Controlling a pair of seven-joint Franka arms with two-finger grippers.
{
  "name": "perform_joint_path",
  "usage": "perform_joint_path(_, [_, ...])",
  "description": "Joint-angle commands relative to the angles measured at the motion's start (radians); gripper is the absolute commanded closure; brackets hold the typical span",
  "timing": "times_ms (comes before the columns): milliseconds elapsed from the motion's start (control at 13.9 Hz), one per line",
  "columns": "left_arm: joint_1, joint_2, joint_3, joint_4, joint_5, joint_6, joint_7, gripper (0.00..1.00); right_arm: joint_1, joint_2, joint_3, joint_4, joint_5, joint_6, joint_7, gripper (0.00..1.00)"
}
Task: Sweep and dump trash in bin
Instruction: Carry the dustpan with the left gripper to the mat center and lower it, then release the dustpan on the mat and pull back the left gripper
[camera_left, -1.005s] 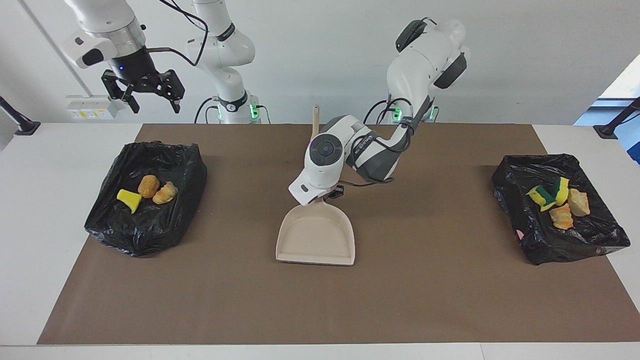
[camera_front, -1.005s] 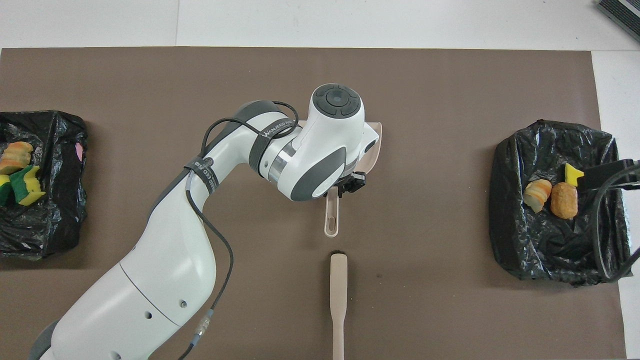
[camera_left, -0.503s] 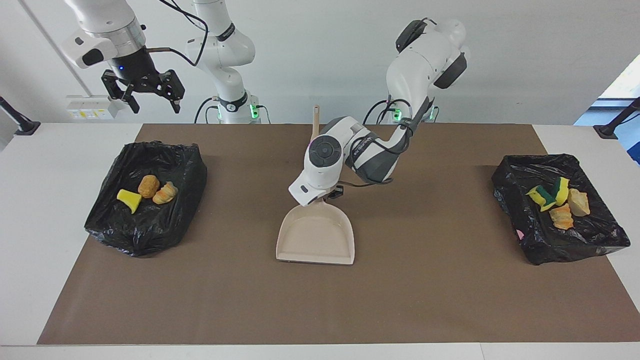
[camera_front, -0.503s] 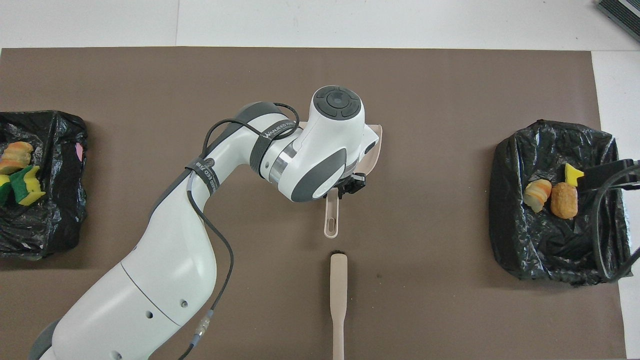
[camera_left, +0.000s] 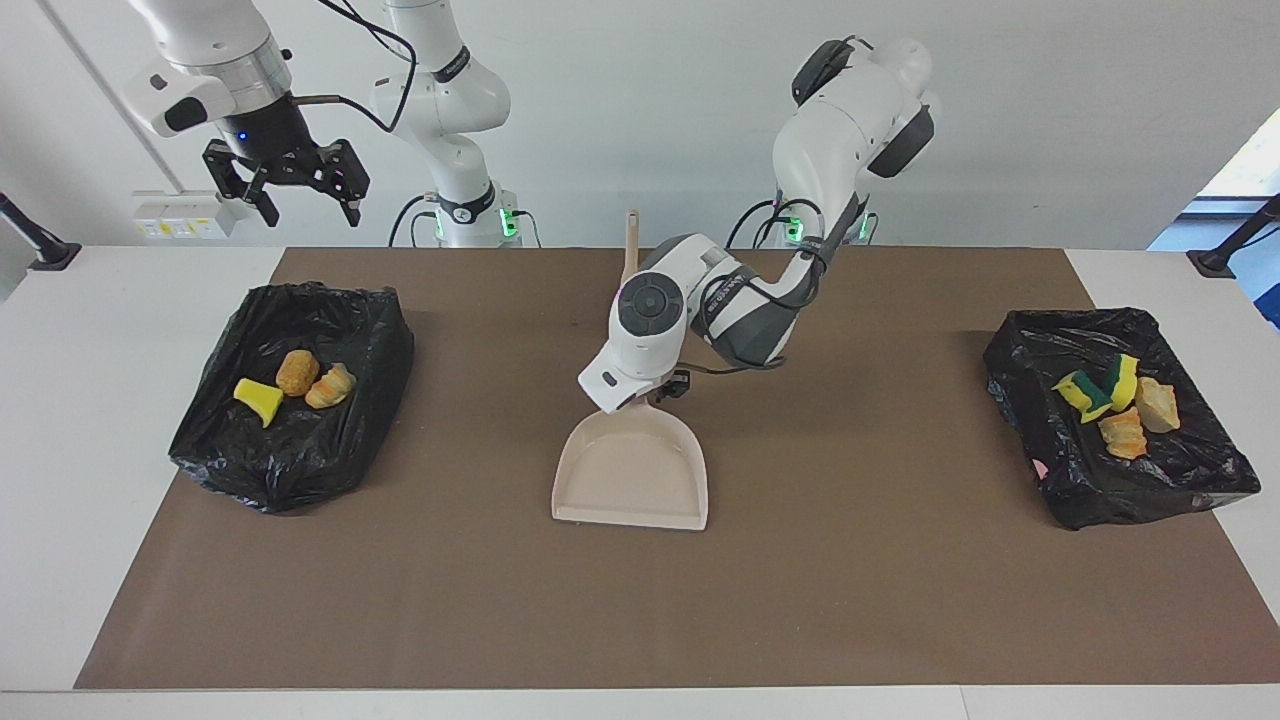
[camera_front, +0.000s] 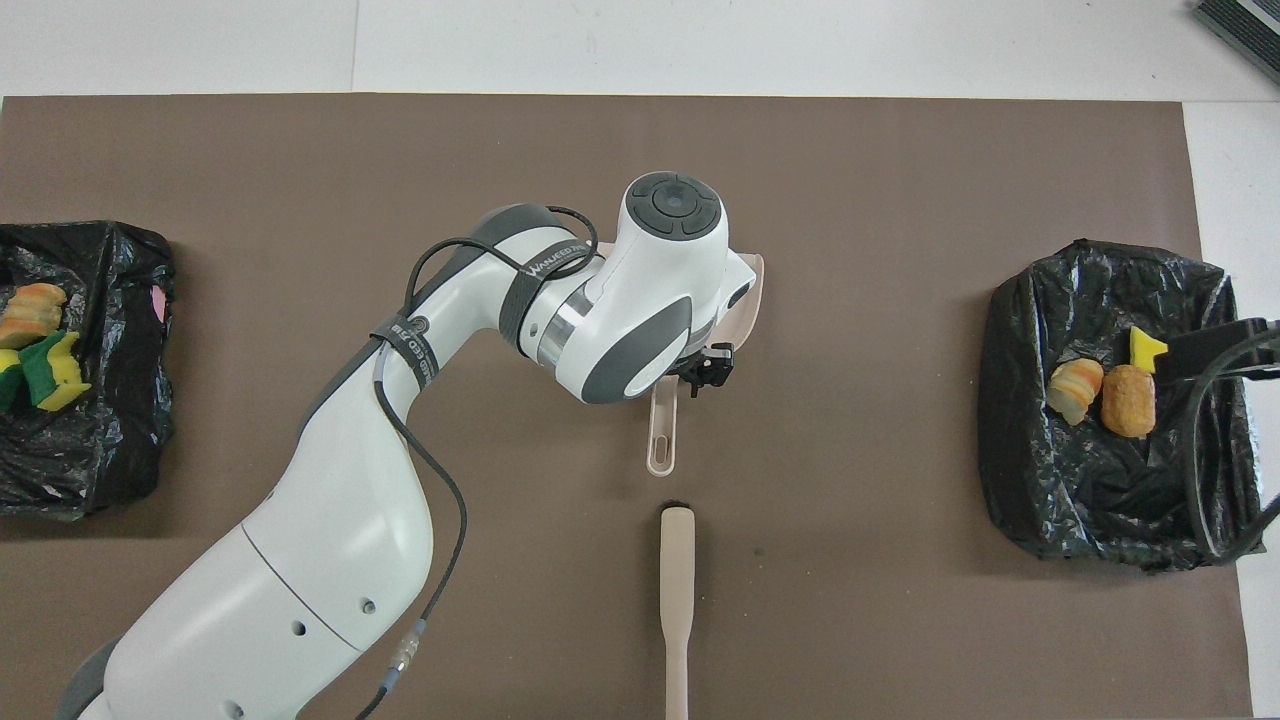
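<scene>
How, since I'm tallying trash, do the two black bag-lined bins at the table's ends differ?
The bin at the right arm's end holds three pieces, its sponge plain yellow; the bin at the left arm's end holds four, its sponges green-backed. The open right gripper hangs over the first; the left gripper is at the beige dustpan, not over the second. Both have black liners.
</scene>
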Motion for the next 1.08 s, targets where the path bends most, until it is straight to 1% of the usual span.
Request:
perform_joint_path(0, [0.003, -0.033, 0.008, -0.028, -0.008, 0.018, -0.013, 0.00, -0.002, -0.015, -0.006, -0.018, 0.016, 0.014, -0.017, 0.00])
perform_joint_path(144, [0.006, -0.041, 0.010, -0.028, -0.005, 0.017, -0.012, 0.00, -0.002, -0.015, -0.004, -0.020, 0.016, 0.012, -0.017, 0.00])
perform_joint_path(359, [0.014, -0.095, 0.017, -0.040, -0.005, 0.018, 0.010, 0.00, -0.002, -0.015, -0.004, -0.020, 0.016, 0.012, -0.017, 0.00])
perform_joint_path(503, [0.032, -0.148, 0.025, -0.080, -0.007, 0.018, 0.011, 0.00, -0.002, -0.015, -0.006, -0.018, 0.016, 0.012, -0.017, 0.00])
perform_joint_path(718, [0.040, -0.268, 0.092, -0.164, -0.007, 0.012, 0.011, 0.00, -0.002, -0.015, -0.006, -0.018, 0.016, 0.012, -0.017, 0.00])
perform_joint_path(790, [0.040, -0.294, 0.123, -0.172, -0.008, -0.002, 0.011, 0.00, -0.002, -0.015, -0.006, -0.018, 0.016, 0.012, -0.017, 0.00])
perform_joint_path(1005, [0.040, -0.329, 0.183, -0.178, -0.008, -0.040, 0.016, 0.00, -0.002, -0.015, -0.006, -0.018, 0.016, 0.012, -0.017, 0.00])
